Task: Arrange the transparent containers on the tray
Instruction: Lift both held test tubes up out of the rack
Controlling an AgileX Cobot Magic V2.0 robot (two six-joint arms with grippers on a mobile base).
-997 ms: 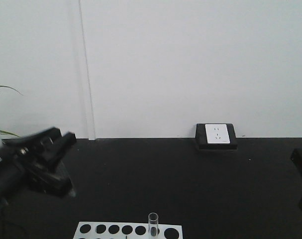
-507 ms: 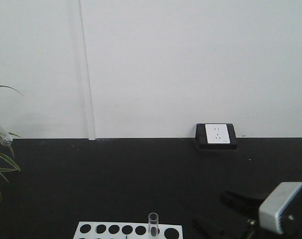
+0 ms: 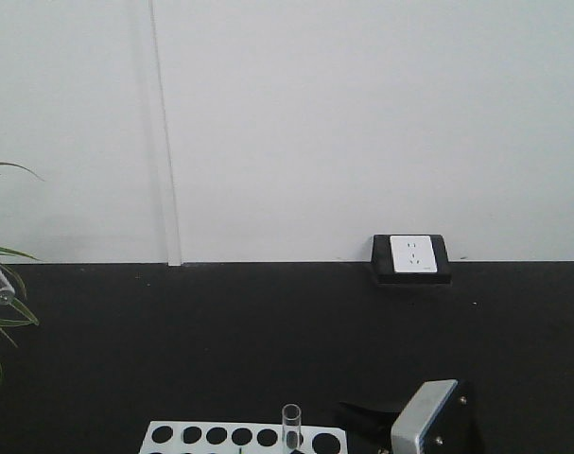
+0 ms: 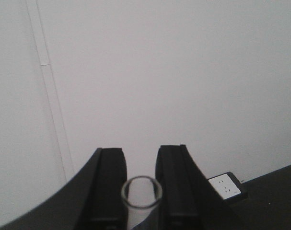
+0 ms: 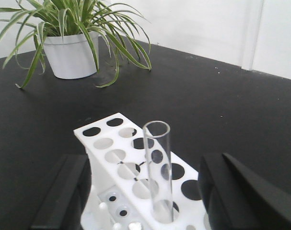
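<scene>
Here, the left gripper (image 4: 141,184) is clamped on one glass tube (image 4: 141,207), held up before the wall with its open rim toward the camera. The tray shows in no view. Further right, a second tube (image 5: 157,167) stands upright in the white rack (image 5: 117,158), between the spread fingers of the right gripper (image 5: 152,203) and touching neither. This looks like the pick-up step: the right gripper must close gently on the glass, then lift straight up.

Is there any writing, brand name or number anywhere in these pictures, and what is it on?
No text can be read anywhere.
The wall socket shows only its slots.
The white rack, the test tube standing in it and the plant pot are plain.
</scene>
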